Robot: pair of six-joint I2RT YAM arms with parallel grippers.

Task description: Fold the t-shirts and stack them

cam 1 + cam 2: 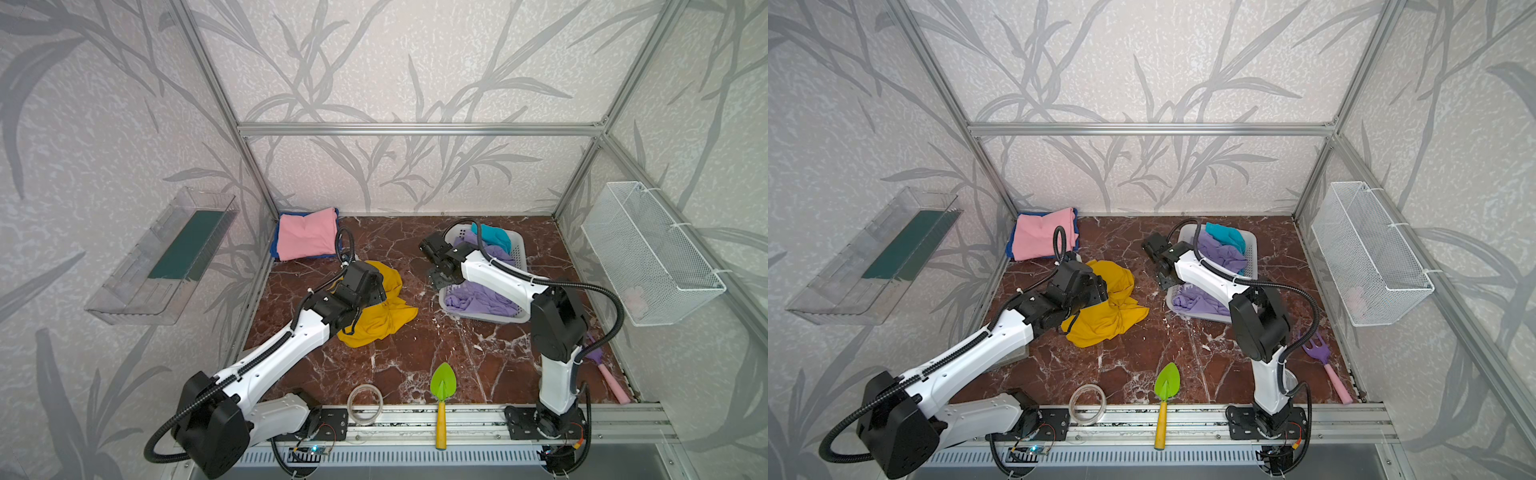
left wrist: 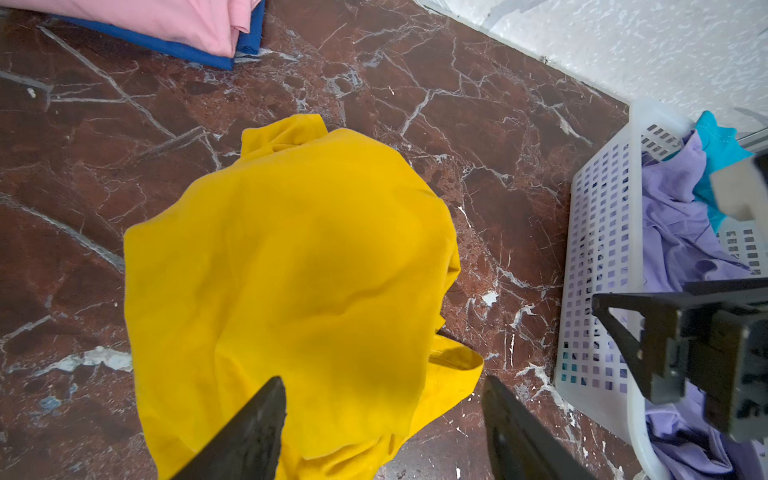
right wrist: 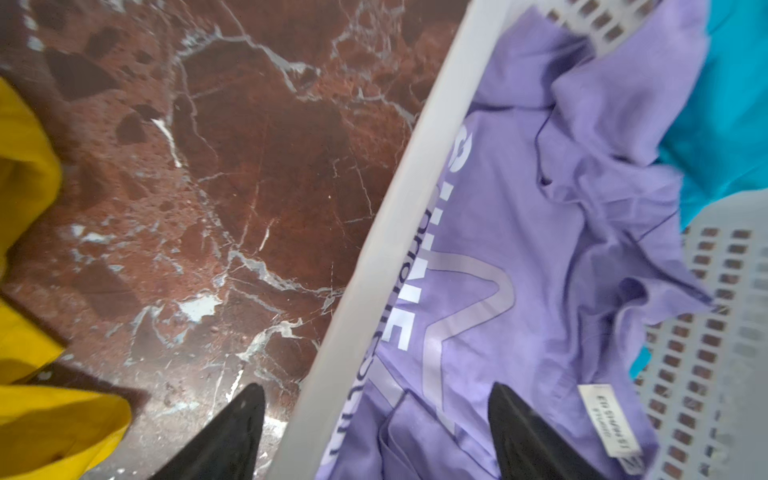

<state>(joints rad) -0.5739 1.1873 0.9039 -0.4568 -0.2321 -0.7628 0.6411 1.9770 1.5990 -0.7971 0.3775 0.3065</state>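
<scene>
A crumpled mustard-yellow t-shirt lies on the marble table left of centre. My left gripper hovers open just above its edge, holding nothing. A folded pink t-shirt rests on a folded blue one in the back left corner. A lavender t-shirt and a teal one lie loose in the white laundry basket. My right gripper is open and empty above the basket's left rim, one finger on each side of it.
A tape roll and a green trowel lie at the front edge. Near the right arm's base is a purple rake with a pink handle. A wire basket hangs on the right wall, a clear tray on the left.
</scene>
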